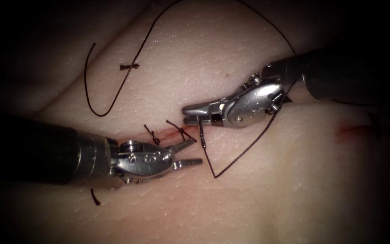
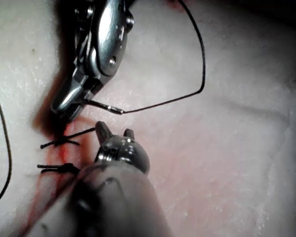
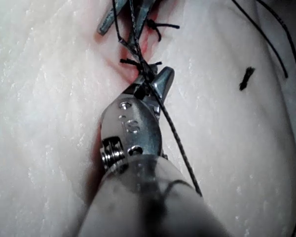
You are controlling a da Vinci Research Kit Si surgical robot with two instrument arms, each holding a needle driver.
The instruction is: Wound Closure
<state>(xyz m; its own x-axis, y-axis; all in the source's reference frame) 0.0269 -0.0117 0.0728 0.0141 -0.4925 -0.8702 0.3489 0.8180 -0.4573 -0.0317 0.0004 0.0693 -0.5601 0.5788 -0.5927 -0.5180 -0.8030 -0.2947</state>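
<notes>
1. The right pincer [image 1: 190, 115] is clamped on the needle [image 1: 201, 133], apparently near its thread end, just above the cut [image 1: 170, 134].
2. The left pincer [image 1: 195, 152] stands apart, empty, beside two knotted stitches [image 1: 152, 134].
3. The thread [image 1: 244, 151] loops over the tissue [image 1: 294, 180] right of the cut.

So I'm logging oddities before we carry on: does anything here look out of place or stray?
A loose knotted scrap of thread lies on the tissue well above the cut, and a cut end below the open, empty left gripper. The right gripper holds the needle.
</notes>
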